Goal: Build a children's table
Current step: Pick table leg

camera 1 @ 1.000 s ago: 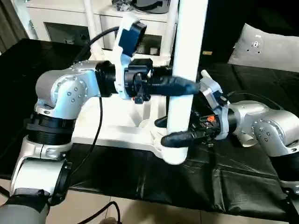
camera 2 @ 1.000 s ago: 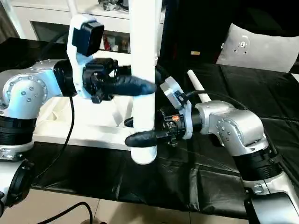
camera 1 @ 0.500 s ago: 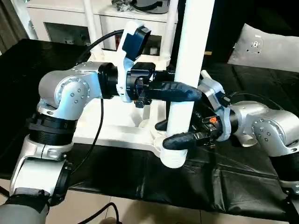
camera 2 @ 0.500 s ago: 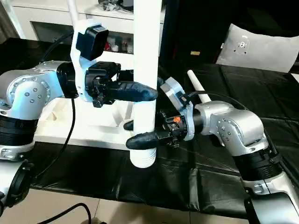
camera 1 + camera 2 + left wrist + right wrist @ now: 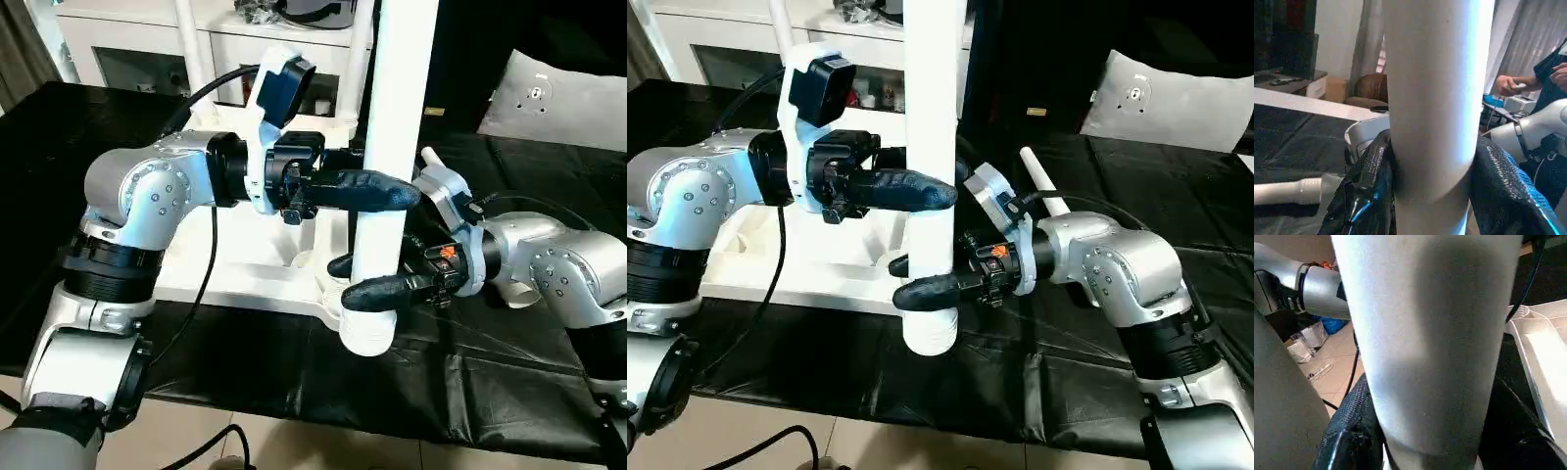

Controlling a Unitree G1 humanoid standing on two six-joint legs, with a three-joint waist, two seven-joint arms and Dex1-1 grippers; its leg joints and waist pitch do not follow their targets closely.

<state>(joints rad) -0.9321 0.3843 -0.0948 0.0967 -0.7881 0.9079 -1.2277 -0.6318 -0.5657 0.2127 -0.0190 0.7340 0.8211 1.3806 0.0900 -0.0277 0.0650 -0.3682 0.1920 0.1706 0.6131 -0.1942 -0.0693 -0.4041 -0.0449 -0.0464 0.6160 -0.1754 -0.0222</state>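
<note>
Black-covered surface, frame centre: your left gripper and right gripper both clamp the upright leg; no writing legible.

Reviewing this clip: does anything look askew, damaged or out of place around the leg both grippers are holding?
Nothing stands out. The leg stands roughly upright, its foot in the air in front of the tabletop's near corner, with the left gripper clamped higher and the right gripper near the base. A spare leg lies on the black cloth behind.

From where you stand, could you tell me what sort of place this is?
Probably a lived-in room used for robot trials: white cabinets stand behind the black-covered table, curtains hang at a window, and a person stands nearby holding a controller.
</note>
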